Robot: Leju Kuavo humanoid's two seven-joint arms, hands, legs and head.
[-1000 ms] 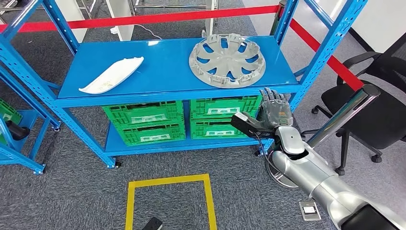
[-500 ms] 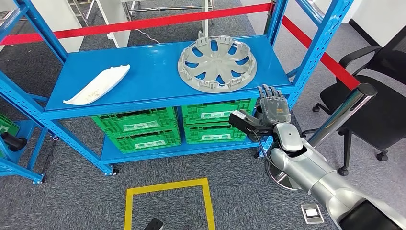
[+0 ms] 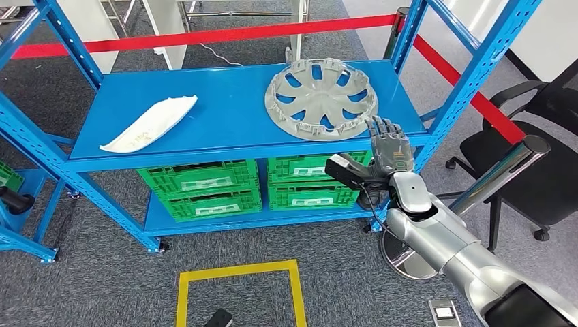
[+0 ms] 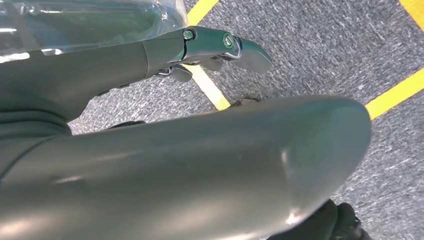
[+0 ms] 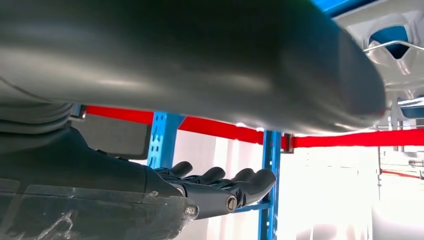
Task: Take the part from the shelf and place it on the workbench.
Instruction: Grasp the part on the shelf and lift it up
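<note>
A grey wheel cover (image 3: 321, 99) lies flat on the top board of a blue steel shelf (image 3: 225, 133), near the board's right end and close to its front edge. The robot's right hand (image 3: 389, 151) is raised in front of the shelf at that right front corner, palm down at the edge, its fingers (image 3: 382, 129) stretched out side by side and holding nothing; the fingertips reach up just beside the wheel cover's near rim, and whether they touch it cannot be told. A white curved trim piece (image 3: 148, 123) lies toward the left end of the same board, well apart from the wheel cover. Green crates (image 3: 202, 187) are stacked on the lower board. The left hand (image 4: 210, 47) hangs over grey carpet crossed by yellow floor tape (image 3: 238, 281), its fingers extended and gripping nothing. Red barrier tape (image 3: 204, 32) runs behind the shelf, and a black office chair (image 3: 531, 163) stands to the right
</note>
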